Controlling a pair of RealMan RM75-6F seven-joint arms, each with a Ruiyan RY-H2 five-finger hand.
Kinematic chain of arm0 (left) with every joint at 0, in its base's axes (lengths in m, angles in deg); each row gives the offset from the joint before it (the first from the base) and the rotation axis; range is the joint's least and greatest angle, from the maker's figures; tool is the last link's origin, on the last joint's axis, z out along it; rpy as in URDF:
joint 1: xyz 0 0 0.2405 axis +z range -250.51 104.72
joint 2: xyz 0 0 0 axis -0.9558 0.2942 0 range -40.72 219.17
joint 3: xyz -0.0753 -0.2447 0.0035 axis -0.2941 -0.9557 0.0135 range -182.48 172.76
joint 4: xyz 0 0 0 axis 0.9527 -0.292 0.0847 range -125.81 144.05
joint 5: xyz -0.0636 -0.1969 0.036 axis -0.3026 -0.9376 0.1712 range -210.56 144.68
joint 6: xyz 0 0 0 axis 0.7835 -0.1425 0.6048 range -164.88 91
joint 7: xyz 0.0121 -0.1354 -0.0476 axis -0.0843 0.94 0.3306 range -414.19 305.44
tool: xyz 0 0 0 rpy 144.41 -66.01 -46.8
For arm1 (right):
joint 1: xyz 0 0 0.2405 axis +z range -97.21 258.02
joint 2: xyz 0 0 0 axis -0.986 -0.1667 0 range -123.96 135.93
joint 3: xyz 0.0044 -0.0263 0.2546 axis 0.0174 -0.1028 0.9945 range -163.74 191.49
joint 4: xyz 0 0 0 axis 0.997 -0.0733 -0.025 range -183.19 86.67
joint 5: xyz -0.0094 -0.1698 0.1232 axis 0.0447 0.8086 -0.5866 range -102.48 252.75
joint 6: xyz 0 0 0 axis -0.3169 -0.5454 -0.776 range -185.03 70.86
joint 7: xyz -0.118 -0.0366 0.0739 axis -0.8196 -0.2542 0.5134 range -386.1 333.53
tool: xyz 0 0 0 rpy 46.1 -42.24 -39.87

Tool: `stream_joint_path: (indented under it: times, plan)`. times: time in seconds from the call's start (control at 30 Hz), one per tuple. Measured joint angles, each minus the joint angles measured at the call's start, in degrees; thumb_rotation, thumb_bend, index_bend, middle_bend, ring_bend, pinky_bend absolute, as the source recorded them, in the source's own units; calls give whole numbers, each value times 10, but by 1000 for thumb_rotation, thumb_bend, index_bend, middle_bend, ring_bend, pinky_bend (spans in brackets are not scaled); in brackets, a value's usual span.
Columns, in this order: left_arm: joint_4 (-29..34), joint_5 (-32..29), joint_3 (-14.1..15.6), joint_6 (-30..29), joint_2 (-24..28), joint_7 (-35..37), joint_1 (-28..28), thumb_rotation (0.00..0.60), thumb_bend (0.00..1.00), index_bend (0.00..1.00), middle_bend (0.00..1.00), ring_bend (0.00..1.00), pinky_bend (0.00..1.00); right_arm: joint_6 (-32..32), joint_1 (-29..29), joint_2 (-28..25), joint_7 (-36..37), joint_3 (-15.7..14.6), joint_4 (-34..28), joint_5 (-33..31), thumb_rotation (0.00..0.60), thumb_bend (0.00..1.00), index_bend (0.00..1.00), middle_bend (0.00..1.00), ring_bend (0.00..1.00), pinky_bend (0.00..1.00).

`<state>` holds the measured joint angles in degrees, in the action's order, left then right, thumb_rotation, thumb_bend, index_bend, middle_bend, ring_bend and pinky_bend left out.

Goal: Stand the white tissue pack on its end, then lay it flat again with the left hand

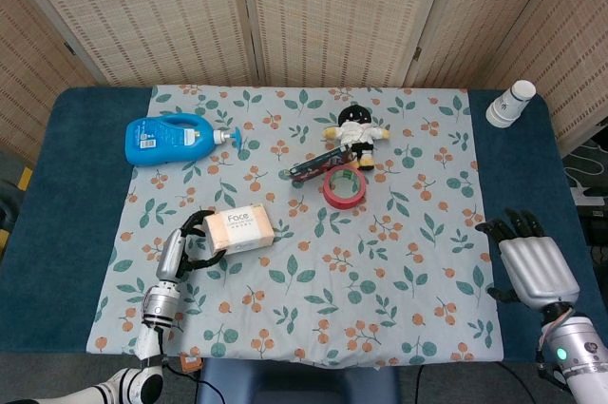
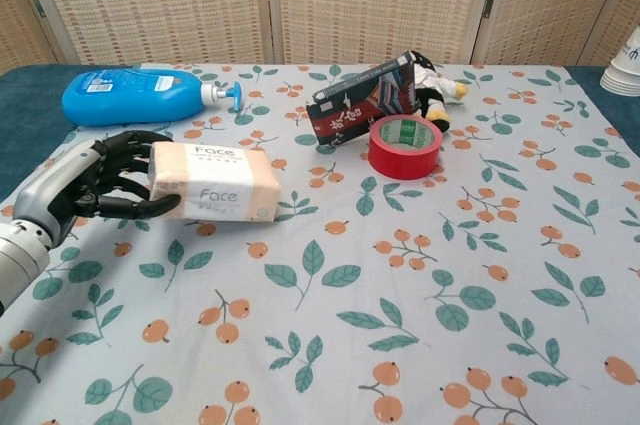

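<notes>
**Tissue pack held flat just above the cloth, left hand wrapped round its end**

So at this moment the white tissue pack (image 2: 214, 182) was held flat just above the floral tablecloth (image 2: 420, 275), toward the robot's left side of the table, with the "Face" print showing on top and on the front face. Its long axis ran roughly left-to-right across the table, maybe slightly skewed in the head view. The left hand (image 2: 98, 188) was at the pack's left end, dark fingers (image 2: 130, 207) curled round it, some over the top edge and one along the front. It looked like a grip on that end, though I couldn't tell how firm it was.

The key bit: the pack stretched away from the palm to the right, so the free end pointed toward the table's middle. To stand it up, I'd guess the hand has to swing that far end upward, or pivot the pack onto the end it's holding.

The right hand (image 1: 535, 266) sat well apart at the table's far right edge, fingers spread and holding nothing. Not a contender here.

Blue bottle (image 2: 135, 96) sat just behind the pack, red tape roll (image 2: 404, 147) off to the right.
</notes>
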<state>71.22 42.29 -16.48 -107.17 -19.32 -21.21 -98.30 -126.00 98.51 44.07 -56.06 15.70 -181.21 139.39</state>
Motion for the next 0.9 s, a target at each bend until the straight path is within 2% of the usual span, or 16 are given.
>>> stream_joint_path:
  times: [0.3,0.37,0.4,0.47,0.53,0.6,0.67,0.9]
  plan:
    - [-8,-1,1,7,-2,0,7,600,256,466,534,335,371,2,3,2,-3,-2,0,-2,600,55,202,168,0,0]
    - [-8,-2,2,12,-1,-1,8,600,224,358,471,283,348,2,3,1,-3,-3,0,-2,600,55,202,168,0,0]
    - [-8,-2,3,15,0,-2,8,600,196,226,413,227,320,2,3,1,-4,-3,0,-2,600,55,202,168,0,0]
    - [-5,-2,6,25,5,-3,8,600,167,78,319,142,272,2,4,1,-4,-3,0,-3,600,55,202,168,0,0]
    - [0,-3,7,34,11,-2,8,600,135,1,172,35,210,2,4,2,-4,-3,0,-2,600,55,202,168,0,0]
    - [11,-2,7,41,19,4,7,600,117,0,76,0,181,2,4,2,-4,-4,0,-1,600,55,202,168,0,0]
    - [23,0,7,45,27,10,7,600,107,0,23,0,167,4,5,1,-4,-4,0,1,600,55,202,168,0,0]
    - [84,10,11,58,74,8,5,600,98,0,0,0,141,8,6,0,1,-6,1,7,600,55,202,168,0,0]
